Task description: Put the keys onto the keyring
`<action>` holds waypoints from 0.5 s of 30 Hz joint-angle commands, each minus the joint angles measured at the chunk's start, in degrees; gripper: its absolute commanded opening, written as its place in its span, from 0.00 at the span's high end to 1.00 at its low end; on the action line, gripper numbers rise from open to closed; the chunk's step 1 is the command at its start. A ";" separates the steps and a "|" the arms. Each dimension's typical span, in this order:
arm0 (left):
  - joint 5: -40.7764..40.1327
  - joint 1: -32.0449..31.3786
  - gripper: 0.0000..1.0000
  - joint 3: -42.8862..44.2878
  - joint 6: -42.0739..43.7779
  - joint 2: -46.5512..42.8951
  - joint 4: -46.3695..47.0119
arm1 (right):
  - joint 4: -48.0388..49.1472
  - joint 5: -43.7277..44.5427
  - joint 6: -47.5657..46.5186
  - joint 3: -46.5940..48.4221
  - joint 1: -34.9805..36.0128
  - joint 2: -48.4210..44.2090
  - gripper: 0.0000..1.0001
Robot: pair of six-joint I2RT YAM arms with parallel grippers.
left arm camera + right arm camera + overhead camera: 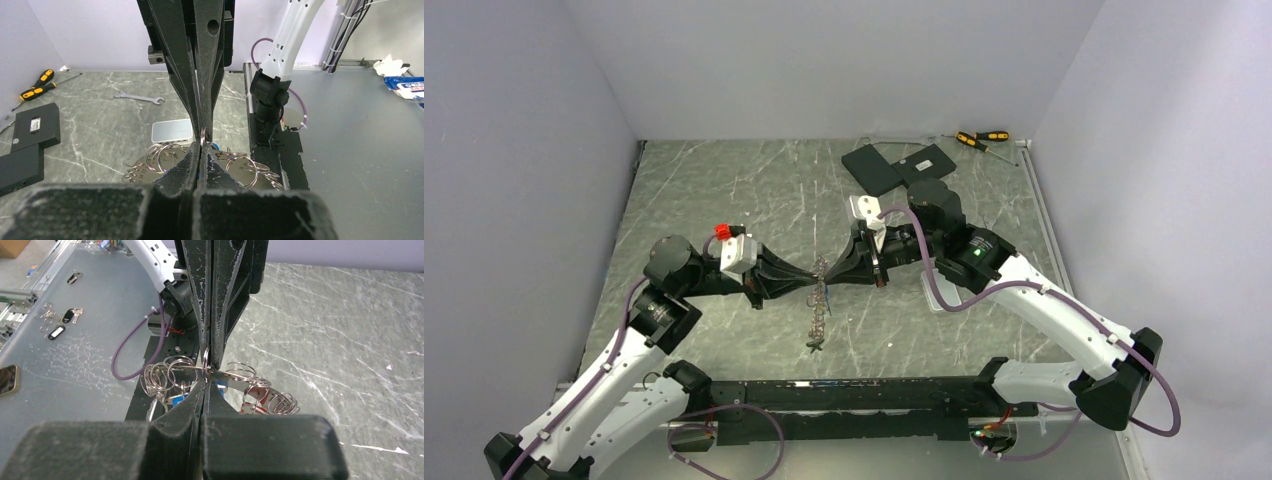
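Note:
Both grippers meet tip to tip over the middle of the table. My left gripper (812, 281) (201, 146) is shut, pinching a small split ring (203, 136). My right gripper (833, 275) (206, 379) is shut on the same small ring (205, 357) from the opposite side. Below them hangs the keyring (817, 322) (235, 374), a curved metal band strung with many wire rings (161, 156). Blue parts show among the rings, and red patches on the band. How the small ring joins the band is hidden by the fingers.
Two black boxes (894, 165) (30, 131) and yellow-and-black screwdrivers (982, 137) (37, 85) lie at the back of the table. A pale slab (172, 131) and a wrench (139, 98) lie beyond the rings. Loose keys (65, 317) rest on the grey bench outside.

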 commanded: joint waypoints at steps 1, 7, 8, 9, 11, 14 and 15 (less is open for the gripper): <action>0.58 0.40 1.00 0.45 -2.25 -1.06 6.33 | -0.48 -0.36 -1.00 2.31 0.19 -0.45 1.00; 1.04 0.40 1.00 0.21 -3.92 -0.96 8.78 | -0.65 -2.49 -0.89 3.00 0.19 0.88 1.00; 1.21 0.39 1.00 0.22 -3.84 -0.94 8.78 | -0.61 -2.81 -0.83 3.14 0.19 1.14 1.00; 1.51 0.43 1.00 0.29 -3.67 -0.77 8.72 | -0.53 -3.08 -0.75 3.28 0.20 1.42 1.00; 2.54 0.46 1.00 0.75 -3.09 -0.09 8.10 | -0.73 -3.48 -0.80 3.77 0.19 2.05 1.00; 3.35 0.40 1.00 0.85 -3.74 0.47 9.06 | -1.27 -3.82 -1.06 4.50 0.19 2.88 1.00; 3.33 0.42 1.00 0.66 -3.99 0.41 9.72 | -1.55 -3.86 -1.16 4.75 0.19 3.16 1.00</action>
